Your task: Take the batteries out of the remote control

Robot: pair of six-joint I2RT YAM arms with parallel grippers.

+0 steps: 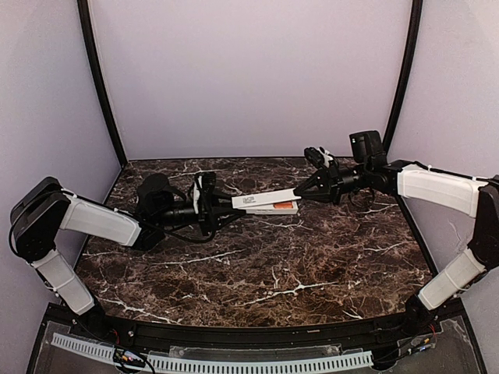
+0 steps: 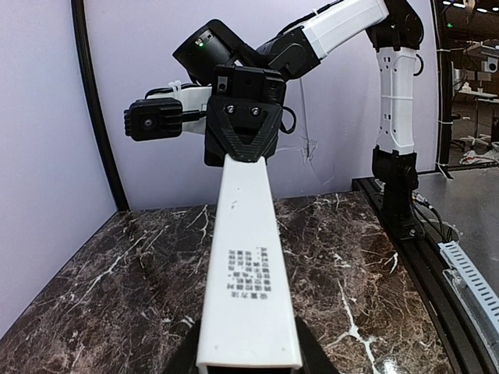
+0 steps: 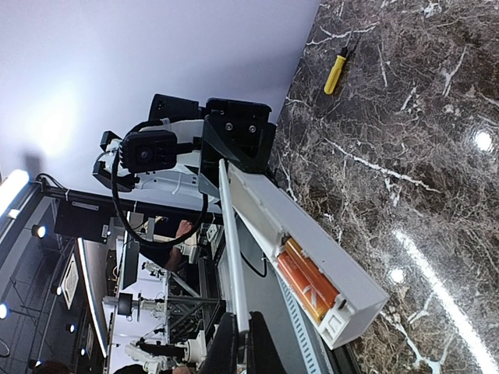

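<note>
Right end effector [image 2: 246,154] pressed shut on the thin cover [image 3: 233,253], pinching its near end (far end perhaps hooked to the body; impossible to tell). Left end effector [image 3: 231,165] clamped on the opposite end of the remote [image 3: 300,226], the bar slung between both arms, clear of the surface [image 3: 405,117]. Batteries [image 3: 308,282] exposed in the recess, two side by side, lengthwise, close to the end by the right wrist. Step in hand, most likely: getting the cover fully away to free the cells. Best done, at a guess, with a firm, level left pinch and the bay never facing down before time. Draw the strip along its own length rather than bending it, then set it down well apart. After that, tip the bay downward low over the surface, or pry at one pale end (round cells, slick top, a real risk of rolling). Remote: hard, smooth white plastic, a long square-edged bar with small dark print on one face. Cover: same white, flat, far thinner, probably a little springy. Batteries: slim glossy orange cylinders with pale caps. Surface: dark polished marble pattern, white veins, bright glare spots. Off near the wall, a yellow-handled tool [image 3: 336,70] lying flat.
</note>
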